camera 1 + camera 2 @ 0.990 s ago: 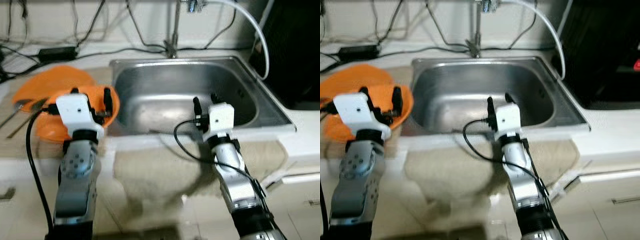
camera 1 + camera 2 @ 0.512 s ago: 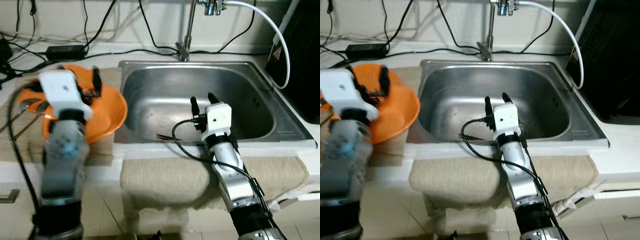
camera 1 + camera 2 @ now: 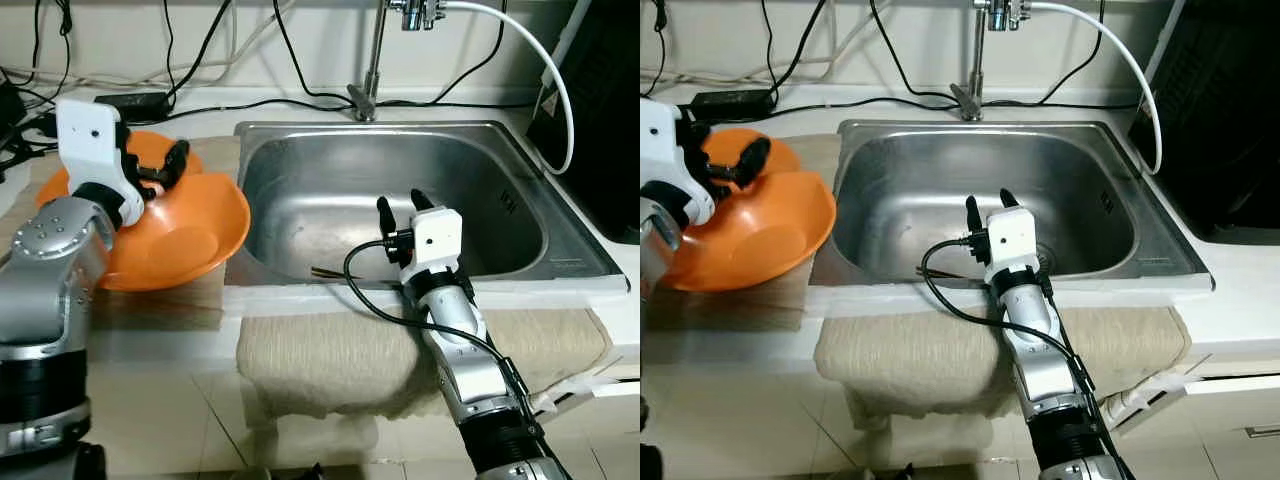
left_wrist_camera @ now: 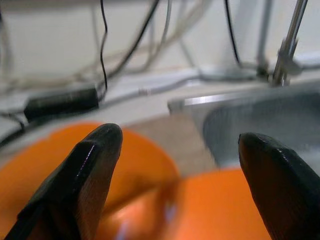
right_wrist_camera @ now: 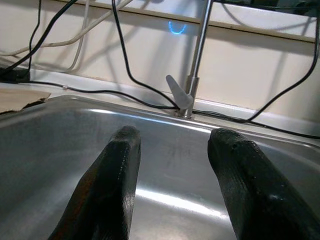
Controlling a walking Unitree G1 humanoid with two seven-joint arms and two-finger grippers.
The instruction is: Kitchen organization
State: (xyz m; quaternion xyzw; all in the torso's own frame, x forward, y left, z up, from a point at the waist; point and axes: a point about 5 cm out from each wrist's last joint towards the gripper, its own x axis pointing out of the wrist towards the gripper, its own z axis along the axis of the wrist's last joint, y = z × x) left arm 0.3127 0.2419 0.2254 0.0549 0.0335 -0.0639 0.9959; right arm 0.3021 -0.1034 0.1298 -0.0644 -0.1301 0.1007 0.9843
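Note:
Two orange bowls sit on the counter left of the sink: a large one [image 3: 190, 235] in front and a second [image 3: 148, 147] behind it. My left gripper [image 3: 165, 165] hovers open just above where they overlap; in the left wrist view its fingers [image 4: 95, 165] spread wide over the blurred orange. My right gripper [image 3: 399, 199] is open over the front part of the steel sink [image 3: 400, 150], holding nothing. In the right wrist view its fingers [image 5: 120, 170] point at the faucet [image 5: 192, 60]. A thin dark stick [image 3: 328, 272] lies on the sink floor near the front wall.
The faucet [image 3: 372, 60] with a white hose [image 3: 545, 60] stands behind the sink. Black cables and a power brick [image 3: 130, 100] run along the back wall. A beige towel [image 3: 340, 350] hangs over the counter's front edge. A black appliance [image 3: 610, 110] stands at the right.
My left arm has swung left and back, from the front bowl's rim to above both bowls. The camera has shifted too. The right gripper has stayed over the sink.

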